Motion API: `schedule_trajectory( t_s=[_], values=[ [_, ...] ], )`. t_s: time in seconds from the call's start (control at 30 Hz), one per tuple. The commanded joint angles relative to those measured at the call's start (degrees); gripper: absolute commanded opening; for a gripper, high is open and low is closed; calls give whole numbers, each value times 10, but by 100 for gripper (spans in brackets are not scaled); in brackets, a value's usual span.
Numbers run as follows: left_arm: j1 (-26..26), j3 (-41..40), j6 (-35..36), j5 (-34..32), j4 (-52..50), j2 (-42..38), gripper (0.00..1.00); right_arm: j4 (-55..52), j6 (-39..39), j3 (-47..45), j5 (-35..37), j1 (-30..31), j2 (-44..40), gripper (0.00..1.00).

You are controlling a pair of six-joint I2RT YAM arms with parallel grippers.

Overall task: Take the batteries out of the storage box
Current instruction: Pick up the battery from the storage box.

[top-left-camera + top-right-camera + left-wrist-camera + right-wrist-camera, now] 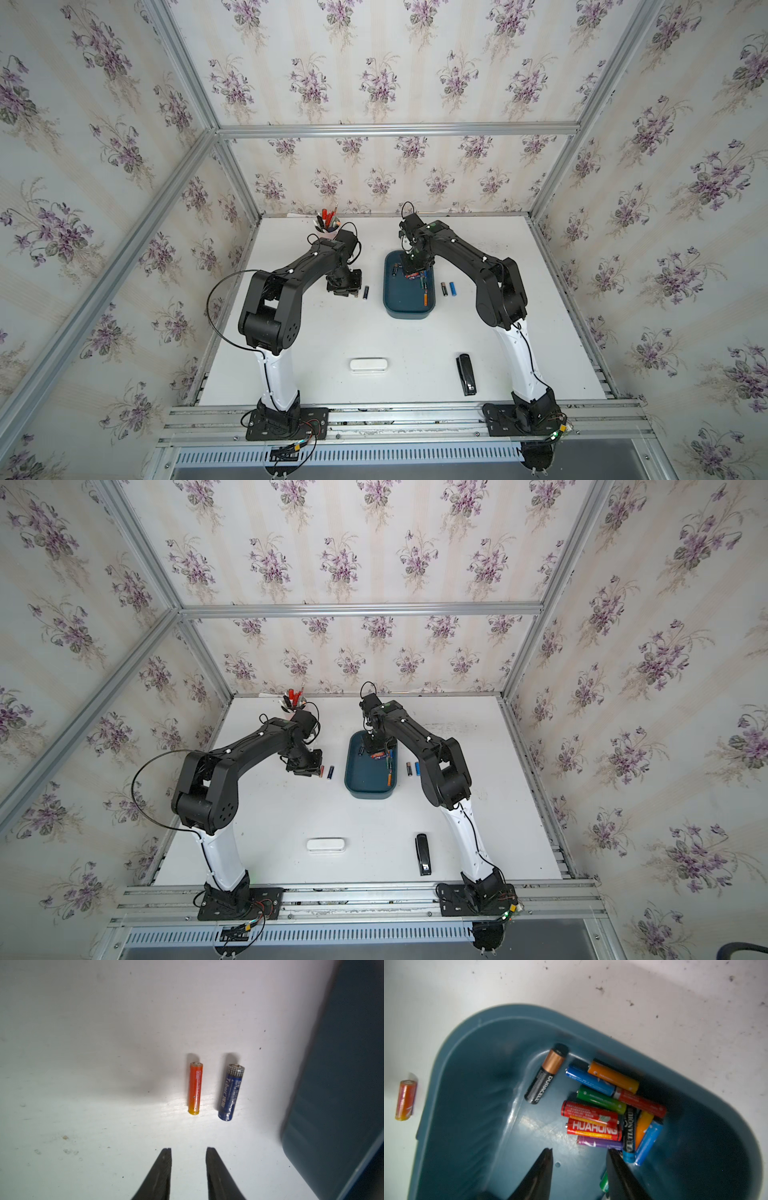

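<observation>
**Operator:** What do the top views give me?

**Spotter:** In both top views your storage box (405, 308) sits on the white table (353, 332), between your two arms, with batteries gathered along its far and right sides. Your right gripper (415, 272) reaches down into the far end. Your left gripper (305, 769) hangs low over the table to the left of the box, apart from it. A dark blue battery (365, 292) lies just beside that gripper. A black battery (444, 289) and a light blue battery (452, 288) lie side by side just right of the box. You can't read either set of jaws from up here.

**Operator:** Left wrist view?

**Spotter:** Your left gripper (189, 1149) has its jaws a narrow gap apart, with nothing between them. Ahead of the tips an orange battery (195, 1088) and the dark blue battery (230, 1093) lie parallel on the table, near each other but not touching. The box wall (342, 1084) stands on the blue battery's far side from the orange one.

**Operator:** Right wrist view?

**Spotter:** Your right gripper (580, 1150) is inside the box with its jaws moderately apart and empty. A Duracell battery (546, 1074) lies alone near the wall. The others are piled together, with a red HUAHONG battery (593, 1129) lying against a purple battery (600, 1143). One fingertip (612, 1154) sits at the purple battery's end, and you can't tell whether it touches. The orange battery lies outside on the table.
</observation>
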Motion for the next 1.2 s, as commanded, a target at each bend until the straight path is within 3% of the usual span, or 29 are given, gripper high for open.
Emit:
schedule_trajectory(
  t_s=[0.0, 0.57, 0.73, 0.9, 1.07, 1.17],
  values=[
    [0, 2, 5, 5, -2, 2, 34, 6, -11, 6, 4, 2, 9, 50],
    [0, 9, 8, 8, -5, 4, 34, 15, -27, -17, 22, 2, 21, 58],
    [1, 11, 8, 10, -6, 5, 34, 6, -26, -22, 16, 2, 20, 51],
    [1, 11, 6, 8, -4, 3, 34, 13, -26, -39, 16, 2, 7, 35],
    [1, 15, 9, 7, -9, 4, 34, 18, -28, -40, 21, 2, 0, 53],
    [1, 18, 8, 8, -9, 5, 34, 17, -32, -41, 22, 2, -1, 56]
  ],
)
